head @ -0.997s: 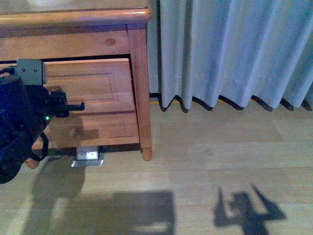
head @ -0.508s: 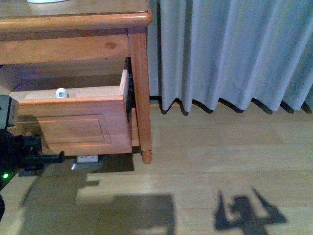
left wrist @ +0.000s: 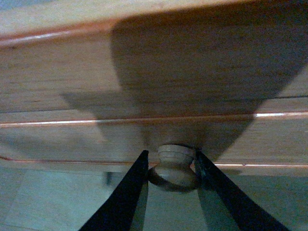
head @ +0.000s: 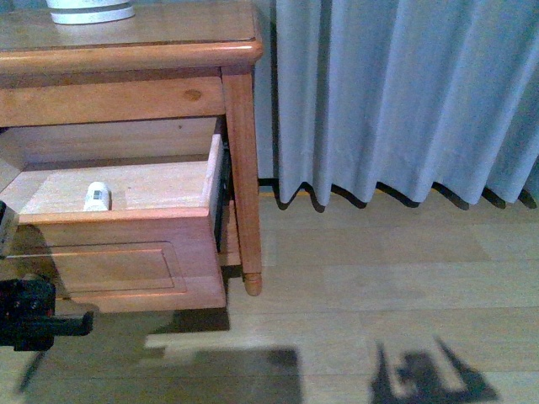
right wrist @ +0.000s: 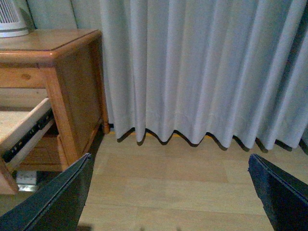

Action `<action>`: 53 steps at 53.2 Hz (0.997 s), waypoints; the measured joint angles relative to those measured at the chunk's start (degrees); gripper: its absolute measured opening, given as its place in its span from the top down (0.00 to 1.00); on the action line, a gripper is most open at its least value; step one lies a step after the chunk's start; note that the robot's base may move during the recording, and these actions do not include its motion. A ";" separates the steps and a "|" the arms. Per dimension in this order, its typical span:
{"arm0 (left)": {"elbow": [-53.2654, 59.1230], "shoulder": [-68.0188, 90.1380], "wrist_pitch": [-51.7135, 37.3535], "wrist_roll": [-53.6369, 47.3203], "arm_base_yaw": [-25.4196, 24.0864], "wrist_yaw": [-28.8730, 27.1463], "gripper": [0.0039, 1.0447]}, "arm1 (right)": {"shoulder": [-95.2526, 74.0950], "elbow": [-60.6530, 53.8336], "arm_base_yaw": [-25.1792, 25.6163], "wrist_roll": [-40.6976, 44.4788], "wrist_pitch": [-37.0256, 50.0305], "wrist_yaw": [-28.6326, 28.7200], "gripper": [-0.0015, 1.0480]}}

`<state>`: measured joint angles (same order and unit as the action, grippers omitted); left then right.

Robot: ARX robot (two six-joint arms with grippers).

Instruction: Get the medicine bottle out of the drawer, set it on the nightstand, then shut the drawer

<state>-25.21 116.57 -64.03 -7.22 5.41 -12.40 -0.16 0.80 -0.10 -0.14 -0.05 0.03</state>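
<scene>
The nightstand (head: 126,50) stands at the left with its upper drawer (head: 118,261) pulled far out. A small white medicine bottle (head: 97,196) lies on the drawer's pale floor near the front panel. In the left wrist view my left gripper (left wrist: 172,167) is shut on the round drawer knob (left wrist: 173,169), one dark finger on each side. In the front view only the black left arm (head: 25,313) shows, at the lower left edge. My right gripper (right wrist: 171,197) is open above bare floor, away from the nightstand (right wrist: 72,72) and the drawer (right wrist: 24,125).
A large white ribbed cylinder (head: 88,10) stands on the nightstand top. A pale curtain (head: 404,93) hangs to the floor right of the cabinet. Wooden floor (head: 379,269) stretches in front, with the right arm's shadow (head: 429,370) on it.
The drawer has slid out further, from partly open to wide open. The bottle has come fully into view. My left arm has drawn back and lower in the picture.
</scene>
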 joint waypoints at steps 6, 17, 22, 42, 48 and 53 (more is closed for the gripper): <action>0.57 -1.53 2.03 -0.50 -0.20 -0.24 0.49 | 0.00 0.00 0.00 0.00 0.00 0.00 0.07; 1.86 -15.67 13.49 -1.27 -0.59 -1.14 0.10 | 0.00 0.00 0.00 0.00 0.00 0.00 0.07; 2.60 -26.53 22.49 -2.29 -1.46 -1.01 0.07 | 0.00 0.00 0.00 0.00 0.00 0.00 0.07; -0.48 -65.26 42.53 -5.01 -2.64 -7.76 0.06 | 0.00 0.00 0.00 0.00 0.00 0.00 0.07; 1.99 -74.20 46.49 -5.01 3.65 -13.03 0.06 | 0.00 0.00 0.00 0.00 0.00 0.00 0.07; 4.61 -81.48 51.23 -4.39 9.44 -17.88 0.06 | 0.00 0.00 0.00 0.00 0.00 0.00 0.07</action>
<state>-20.60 35.09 -12.80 -11.62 14.85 -30.28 -0.16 0.80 -0.10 -0.14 -0.05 0.03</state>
